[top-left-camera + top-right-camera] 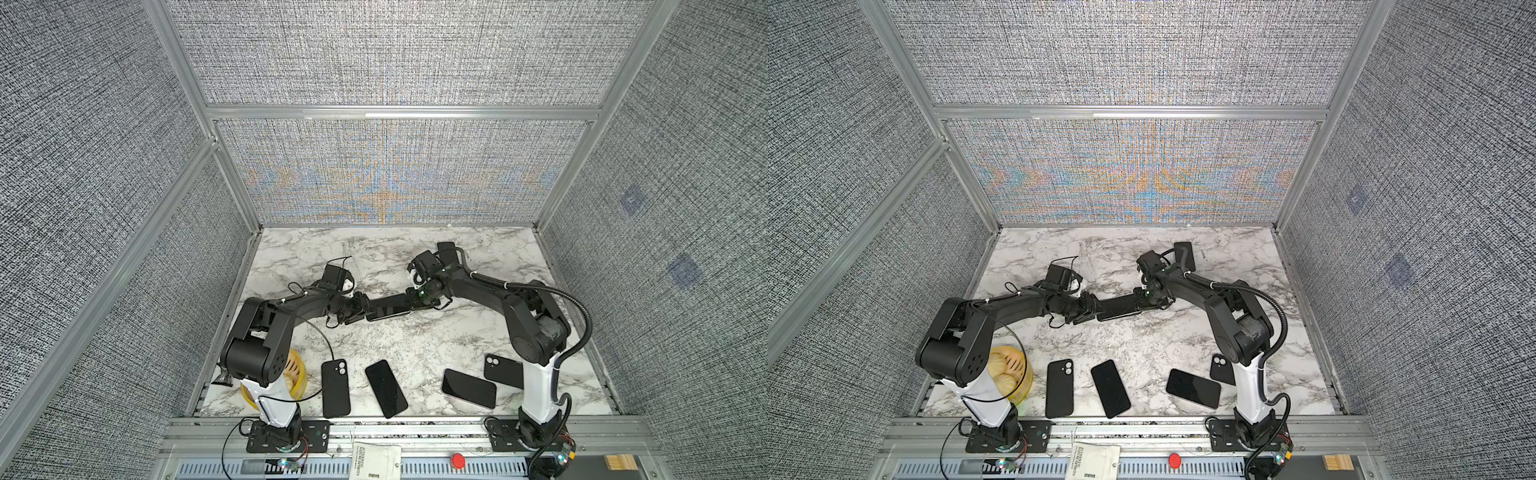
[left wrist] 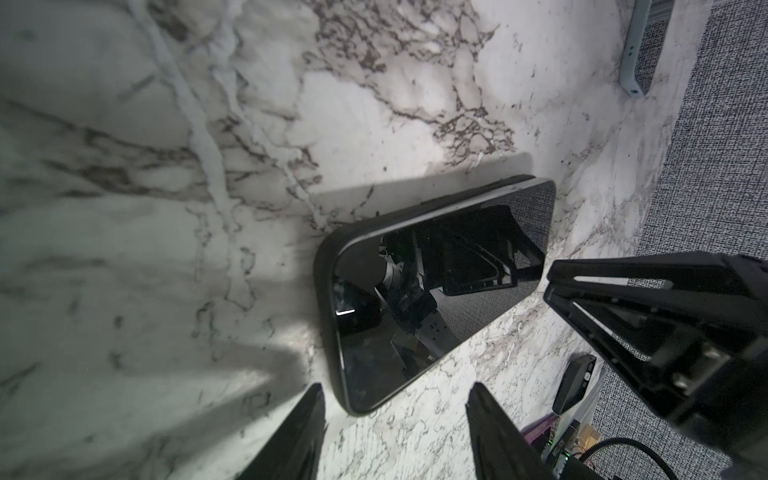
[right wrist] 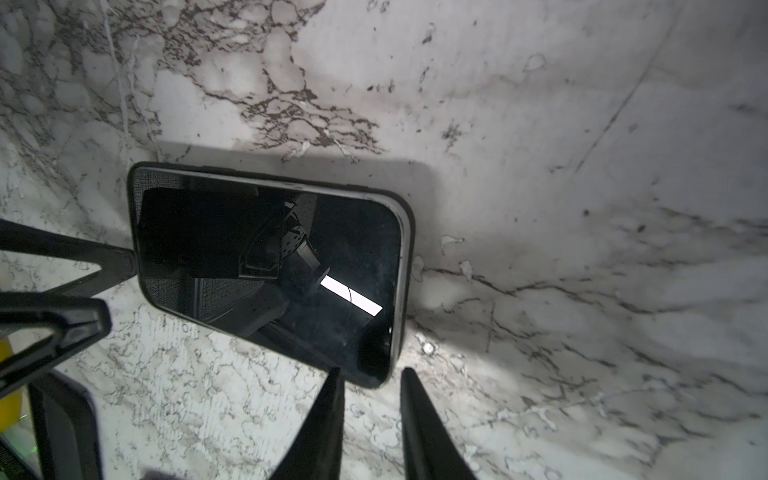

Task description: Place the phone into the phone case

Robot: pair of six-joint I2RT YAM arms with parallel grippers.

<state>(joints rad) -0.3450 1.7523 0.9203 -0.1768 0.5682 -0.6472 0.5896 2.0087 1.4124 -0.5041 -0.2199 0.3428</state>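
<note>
A black phone (image 1: pixel 388 308) (image 1: pixel 1120 308) lies screen up on the marble table, midway between my two arms. A dark phone case (image 2: pixel 325 266) (image 3: pixel 409 232) lies under it, but the phone's right end still sits up out of it. My left gripper (image 1: pixel 360 316) (image 2: pixel 395 385) is open at the phone's left end, with one corner of the phone just past its fingertips and nothing between them. My right gripper (image 1: pixel 412 305) (image 3: pixel 370 370) is open by a narrow gap at the phone's right end, its tips beside a corner without gripping it.
Along the front edge lie a black case (image 1: pixel 336 388), two phones (image 1: pixel 385 388) (image 1: pixel 468 388) and another case (image 1: pixel 503 371). A yellow container (image 1: pixel 298 376) sits beside the left arm's base. A dark flat item (image 1: pixel 446 249) lies beyond the right wrist.
</note>
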